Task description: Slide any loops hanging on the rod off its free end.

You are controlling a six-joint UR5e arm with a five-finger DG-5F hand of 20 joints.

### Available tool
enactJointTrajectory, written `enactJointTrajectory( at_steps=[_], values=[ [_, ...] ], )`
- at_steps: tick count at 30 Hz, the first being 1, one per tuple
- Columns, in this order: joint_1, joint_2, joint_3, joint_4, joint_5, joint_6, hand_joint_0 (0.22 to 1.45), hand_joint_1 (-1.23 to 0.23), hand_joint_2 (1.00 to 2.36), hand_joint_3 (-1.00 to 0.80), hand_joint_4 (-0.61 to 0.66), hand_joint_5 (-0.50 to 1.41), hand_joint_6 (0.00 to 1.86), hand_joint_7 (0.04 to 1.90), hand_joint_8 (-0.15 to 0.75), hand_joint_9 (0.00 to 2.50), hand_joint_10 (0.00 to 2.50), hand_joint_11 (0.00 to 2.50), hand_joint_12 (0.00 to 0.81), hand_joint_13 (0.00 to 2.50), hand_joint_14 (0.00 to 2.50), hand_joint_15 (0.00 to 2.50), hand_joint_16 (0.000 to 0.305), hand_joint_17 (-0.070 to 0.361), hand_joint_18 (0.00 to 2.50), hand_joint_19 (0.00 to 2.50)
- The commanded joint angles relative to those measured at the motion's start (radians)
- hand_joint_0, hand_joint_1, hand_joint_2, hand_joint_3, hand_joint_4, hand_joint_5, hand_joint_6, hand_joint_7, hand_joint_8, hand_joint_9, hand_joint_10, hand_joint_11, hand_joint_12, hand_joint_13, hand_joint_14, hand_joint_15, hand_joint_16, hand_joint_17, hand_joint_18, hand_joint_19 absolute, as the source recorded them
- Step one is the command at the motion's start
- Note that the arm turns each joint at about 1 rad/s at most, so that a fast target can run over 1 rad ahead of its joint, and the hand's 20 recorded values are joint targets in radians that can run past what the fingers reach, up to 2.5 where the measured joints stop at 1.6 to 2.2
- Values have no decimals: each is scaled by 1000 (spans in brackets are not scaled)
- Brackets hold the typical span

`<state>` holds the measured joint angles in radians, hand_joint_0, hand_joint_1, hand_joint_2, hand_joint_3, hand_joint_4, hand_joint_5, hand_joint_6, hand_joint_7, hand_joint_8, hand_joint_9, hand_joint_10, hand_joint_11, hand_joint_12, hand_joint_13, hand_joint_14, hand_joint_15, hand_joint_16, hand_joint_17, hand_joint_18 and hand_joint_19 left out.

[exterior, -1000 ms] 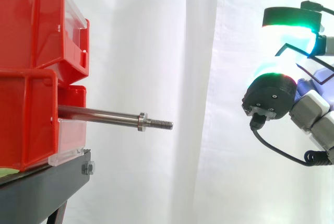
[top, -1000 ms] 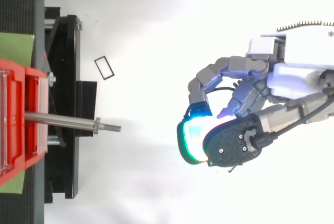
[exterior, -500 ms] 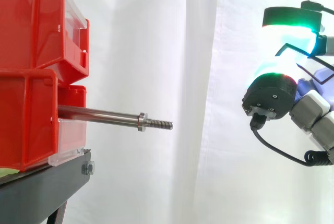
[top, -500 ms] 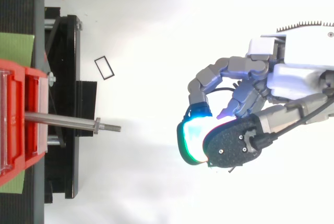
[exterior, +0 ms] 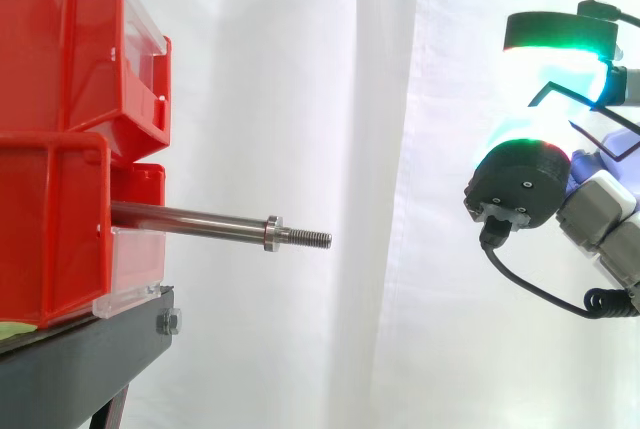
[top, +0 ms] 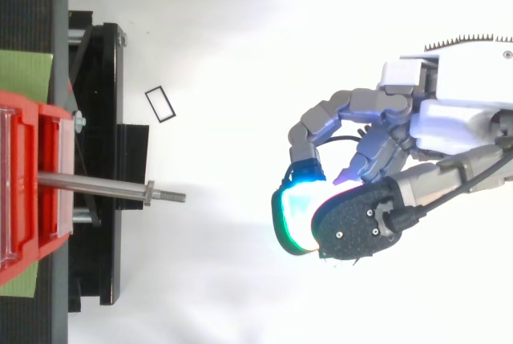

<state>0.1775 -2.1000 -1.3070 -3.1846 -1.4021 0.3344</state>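
A steel rod [exterior: 190,217] sticks out level from the lower red bin [exterior: 50,229] and ends in a collar and a threaded free tip [exterior: 310,238]. Nothing hangs on the rod [top: 96,186]. My hand [top: 449,119] hovers well to the right of the tip, at about the rod's height and slightly above. Its fingers are curled, with glowing green and cyan pads [top: 298,216] pressed together. A thin black wire loop [exterior: 547,85] shows pinched between those pads.
Two red bins are stacked on a black stand [exterior: 90,359] at the left. A small black rectangular loop [top: 153,107] lies on the white floor near the stand's foot. A white curtain hangs behind, and open space separates the rod tip from the hand.
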Motion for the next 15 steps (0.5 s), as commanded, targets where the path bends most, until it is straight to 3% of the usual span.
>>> enactJointTrajectory(
  at_steps=[1,15],
  values=[
    [0,1,0,0,0,0,607,-708,1021,-65,-12,-141,933,1118,359,1098,19,569,329,1163,12,345,50,113,1147,447],
    [0,0,0,0,0,0,607,-709,1021,-68,-15,-141,933,1108,359,1115,18,579,325,1171,12,344,50,113,1148,440]
  ],
)
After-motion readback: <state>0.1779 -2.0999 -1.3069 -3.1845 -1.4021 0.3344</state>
